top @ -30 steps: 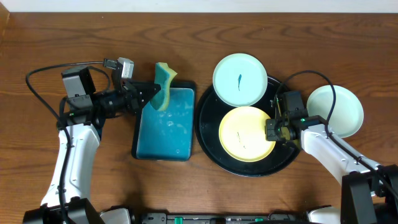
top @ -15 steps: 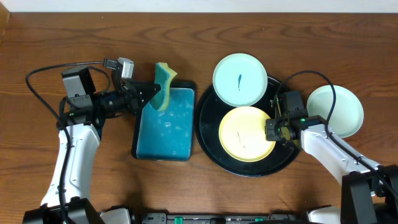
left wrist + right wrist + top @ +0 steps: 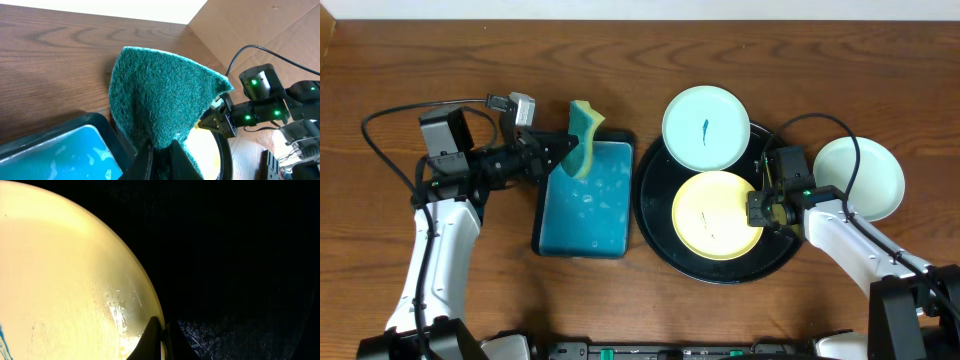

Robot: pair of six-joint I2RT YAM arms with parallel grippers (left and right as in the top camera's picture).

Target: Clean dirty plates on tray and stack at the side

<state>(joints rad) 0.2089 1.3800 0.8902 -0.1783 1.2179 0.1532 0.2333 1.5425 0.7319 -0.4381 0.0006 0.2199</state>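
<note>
A pale yellow plate with a faint smear lies on the large round black tray. My right gripper is shut on its right rim; the right wrist view shows the fingers pinching the yellow plate's edge over the tray. A mint-white plate with a dark smear rests on the tray's far rim. Another mint-white plate sits on the table to the right of the tray. My left gripper is shut on a teal sponge, held above the far edge of the rectangular tray; the sponge shows in the middle of the left wrist view.
A rectangular black tray with a teal inside and water drops stands left of the round tray. Cables loop near both arms. Cardboard shows beyond the table in the left wrist view.
</note>
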